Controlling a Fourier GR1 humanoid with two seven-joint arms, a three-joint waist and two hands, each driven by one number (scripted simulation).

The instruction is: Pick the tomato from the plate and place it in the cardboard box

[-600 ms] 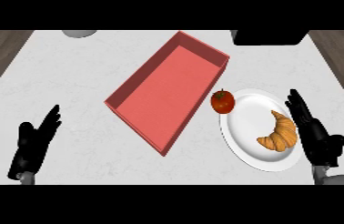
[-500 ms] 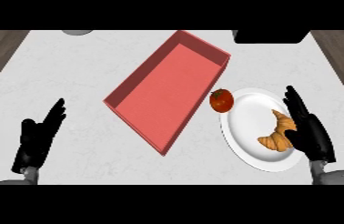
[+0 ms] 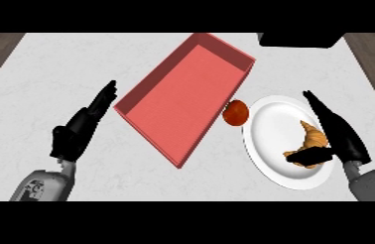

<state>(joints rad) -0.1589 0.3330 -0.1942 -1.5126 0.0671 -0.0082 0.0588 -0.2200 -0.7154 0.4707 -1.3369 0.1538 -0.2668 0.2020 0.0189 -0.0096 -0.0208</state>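
Tomato at plate's left rim
Right hand spread over croissant, lower right; left hand straight-fingered, lower left.

box lay mid-counter | plate sat right of box, toward counter's right edge | tomato rested at plate's left rim, touching box | croissant lay on plate's right half
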